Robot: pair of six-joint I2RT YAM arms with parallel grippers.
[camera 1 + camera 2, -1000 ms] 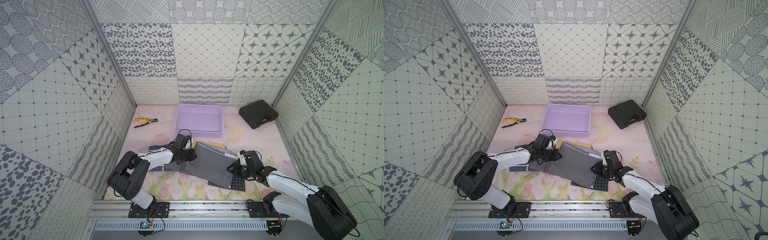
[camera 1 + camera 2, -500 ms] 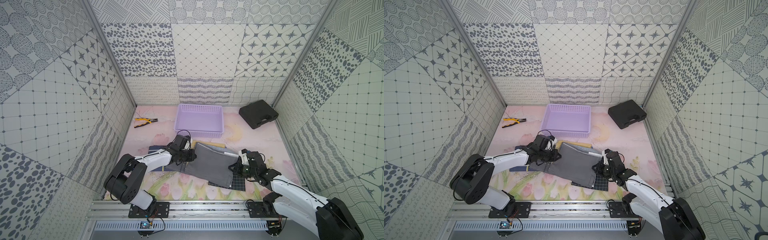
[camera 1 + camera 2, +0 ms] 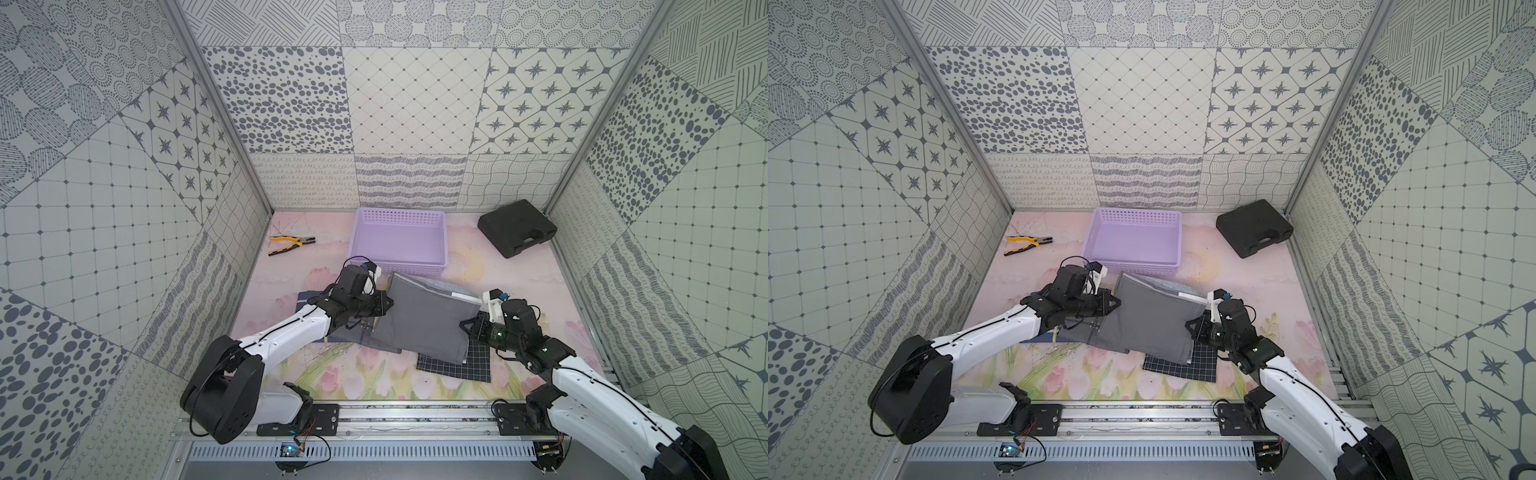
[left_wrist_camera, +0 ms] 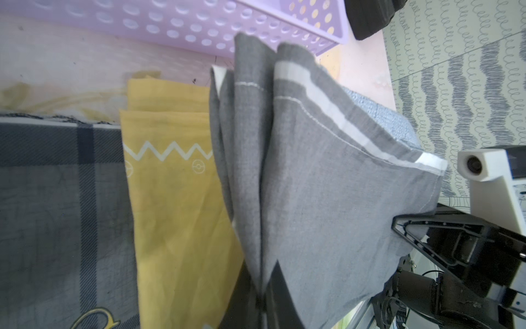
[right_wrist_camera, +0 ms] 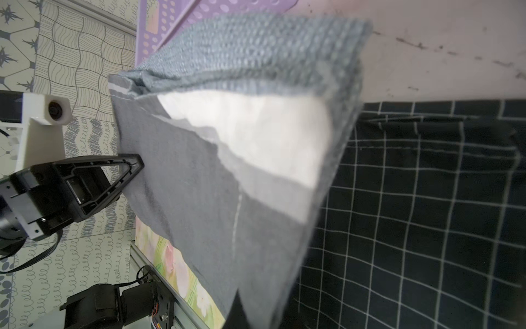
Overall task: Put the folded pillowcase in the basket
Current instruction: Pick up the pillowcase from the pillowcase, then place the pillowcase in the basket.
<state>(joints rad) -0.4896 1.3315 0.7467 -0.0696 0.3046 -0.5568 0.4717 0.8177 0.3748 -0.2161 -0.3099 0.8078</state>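
Note:
The folded pillowcase point(image 3: 424, 320) point(image 3: 1150, 320) is grey with a white band and is stretched between my two grippers in the middle of the table. My left gripper point(image 3: 388, 305) point(image 3: 1117, 305) is shut on its left edge, and the left wrist view shows the grey cloth point(image 4: 327, 199) pinched in the left gripper point(image 4: 262, 302). My right gripper point(image 3: 467, 328) point(image 3: 1192, 326) is shut on its right edge, with the fabric point(image 5: 199, 185) running into the right gripper point(image 5: 256, 313). Just behind the pillowcase stands the lilac basket point(image 3: 411, 269) point(image 3: 1133, 268) point(image 4: 199, 25), with nothing in it.
Other cloths lie under the pillowcase: a yellow one point(image 4: 176, 185), a dark plaid one point(image 4: 57, 213) and a black grid one point(image 3: 457, 365) point(image 5: 427, 213). Yellow-handled pliers point(image 3: 291, 244) lie at the back left. A black case point(image 3: 516, 227) sits at the back right.
My right gripper's jaws have closed on the pillowcase's right edge. The left gripper keeps its hold on the left edge, now higher above the table.

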